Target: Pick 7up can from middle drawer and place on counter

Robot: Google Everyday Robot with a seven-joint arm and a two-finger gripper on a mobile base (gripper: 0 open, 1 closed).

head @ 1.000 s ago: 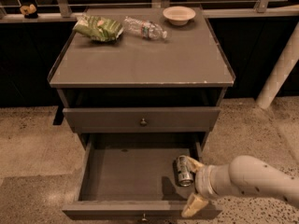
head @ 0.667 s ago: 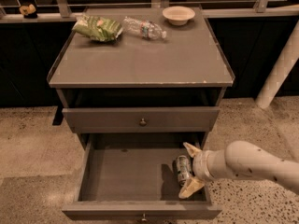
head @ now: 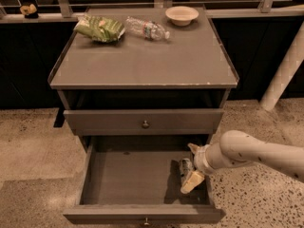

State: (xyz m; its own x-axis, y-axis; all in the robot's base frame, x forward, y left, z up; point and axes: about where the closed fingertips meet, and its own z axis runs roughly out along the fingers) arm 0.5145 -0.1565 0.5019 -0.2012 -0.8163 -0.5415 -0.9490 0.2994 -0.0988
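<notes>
The middle drawer [head: 114, 175] is seen pulled out below the closed upper drawer [head: 104, 120], and the 7up can [head: 185, 166] is found inside it, near the right wall. The gripper [head: 188, 168] is held down in the drawer's right side at the end of the pale arm [head: 256, 151], which is brought in from the right. Its fingers [head: 192, 181] are spread, one set on each side of the can; whether the can is touched by them cannot be made out. The counter [head: 142, 65] is bare across its middle and front. At its far edge three things are laid out: a green bag [head: 100, 28] on the left, a clear water bottle [head: 146, 30] on its side beside it, and a pale bowl [head: 182, 14] to the right.
</notes>
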